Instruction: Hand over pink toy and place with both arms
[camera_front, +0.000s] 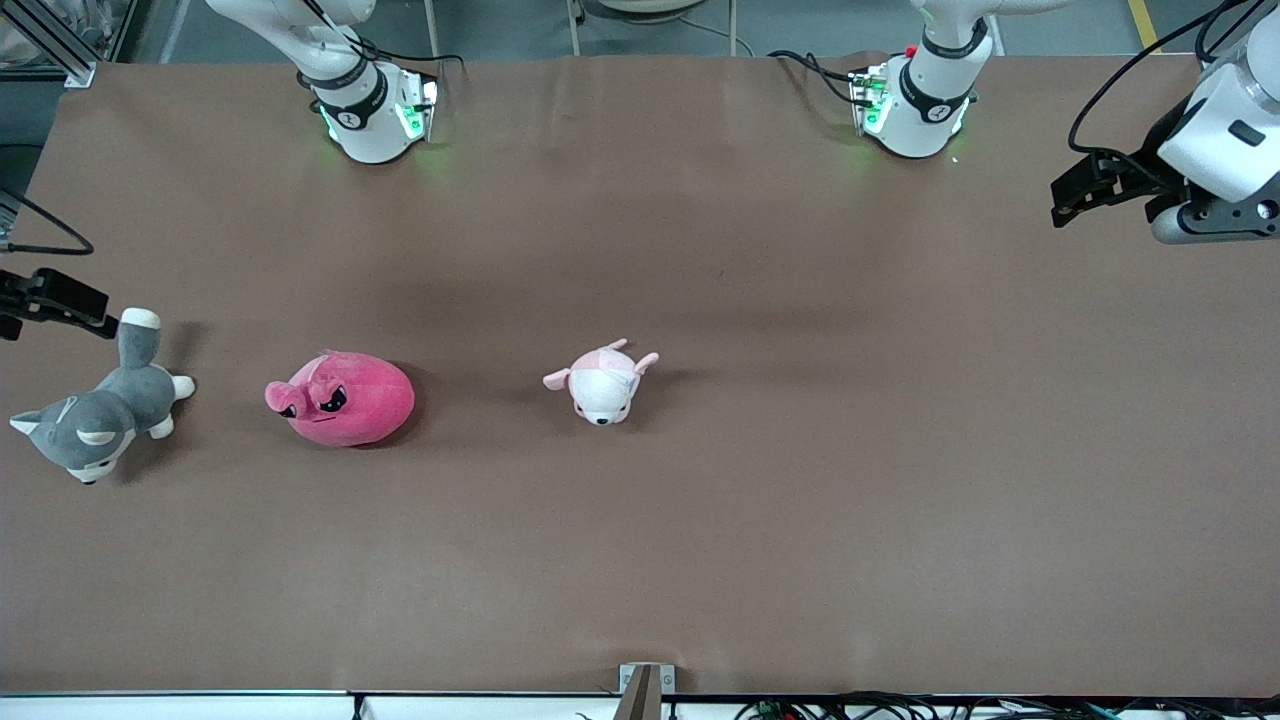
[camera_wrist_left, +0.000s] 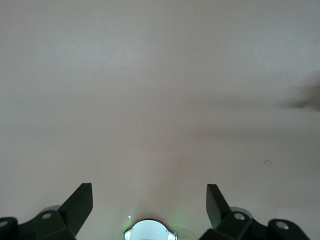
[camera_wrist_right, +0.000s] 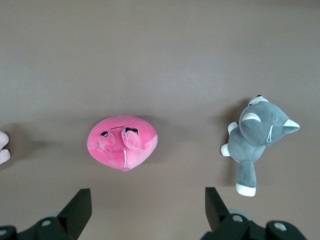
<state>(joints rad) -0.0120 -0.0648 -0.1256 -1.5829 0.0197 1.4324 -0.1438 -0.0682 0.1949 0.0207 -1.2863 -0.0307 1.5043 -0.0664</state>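
Observation:
The pink toy (camera_front: 340, 398) is a round hot-pink plush with black angry eyes, lying on the brown table toward the right arm's end. From high above, the right wrist view shows the pink toy (camera_wrist_right: 123, 141) on the table, with nothing touching it. My right gripper (camera_wrist_right: 147, 192) is open and empty, high over the table between the toy and the grey dog. Only a black part of the right hand (camera_front: 55, 297) shows in the front view. My left gripper (camera_wrist_left: 149, 192) is open and empty, high over bare table. The left hand (camera_front: 1215, 150) hangs over the left arm's end.
A grey-and-white plush dog (camera_front: 95, 415) lies beside the pink toy, closer to the right arm's end of the table. A smaller pale pink-and-white plush (camera_front: 605, 382) lies near the table's middle. The two arm bases (camera_front: 370, 110) (camera_front: 920, 105) stand along the table's robot edge.

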